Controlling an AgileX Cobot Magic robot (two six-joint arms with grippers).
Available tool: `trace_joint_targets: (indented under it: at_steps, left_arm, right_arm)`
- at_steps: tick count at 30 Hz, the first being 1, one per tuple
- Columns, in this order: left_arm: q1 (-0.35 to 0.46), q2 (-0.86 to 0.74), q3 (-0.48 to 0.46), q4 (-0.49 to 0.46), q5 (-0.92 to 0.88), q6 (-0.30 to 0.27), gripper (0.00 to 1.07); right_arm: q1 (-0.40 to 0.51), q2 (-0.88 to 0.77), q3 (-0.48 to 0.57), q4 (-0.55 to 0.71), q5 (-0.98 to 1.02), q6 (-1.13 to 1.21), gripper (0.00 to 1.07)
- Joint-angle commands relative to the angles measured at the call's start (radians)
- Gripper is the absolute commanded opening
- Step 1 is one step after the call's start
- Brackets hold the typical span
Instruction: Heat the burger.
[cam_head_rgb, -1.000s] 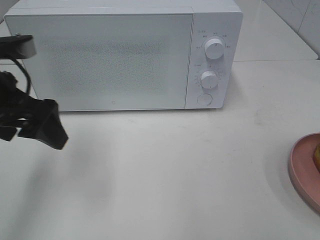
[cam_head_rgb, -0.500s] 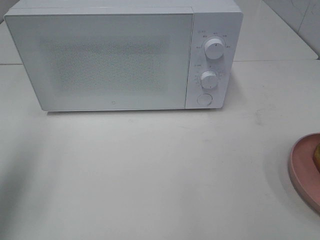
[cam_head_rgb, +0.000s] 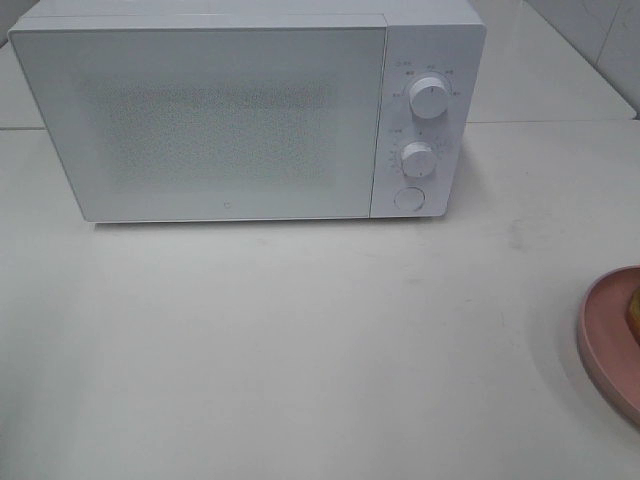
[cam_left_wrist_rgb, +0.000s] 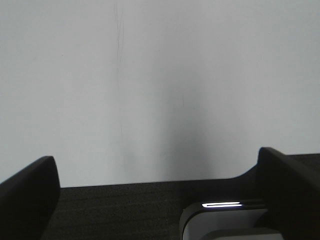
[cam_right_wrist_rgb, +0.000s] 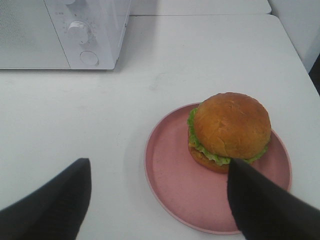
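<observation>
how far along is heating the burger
Nothing looks done yet: the microwave door is shut and the burger sits on its pink plate on the table, off to the microwave's right. In hand: nothing; the right pincer is open above the plate, the left pincer open and empty. Left: open door, load burger, close, start.

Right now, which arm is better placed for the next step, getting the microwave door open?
Probably left. The microwave sits on the left of the table, door shut. The left gripper is open and empty. The right gripper hangs open over the burger on its pink plate, far right.
</observation>
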Motion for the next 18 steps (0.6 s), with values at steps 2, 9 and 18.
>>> trace_joint_targets:
  at_steps: [2,9,18]
  left_arm:
    - [0.005,-0.122,0.035,-0.005,-0.027,-0.005,1.0]
    - [0.005,-0.35,0.035,-0.002,-0.028,-0.004,1.0]
    - [0.005,-0.57,0.035,-0.012,-0.028,-0.005,1.0]
  right_arm:
    - [-0.007,-0.03,0.003,0.0,-0.009,-0.003,0.74]
    - [-0.007,-0.03,0.003,0.0,-0.009,-0.003,0.74]
    - [-0.007,-0.03,0.003,0.0,-0.009,-0.003,0.74]
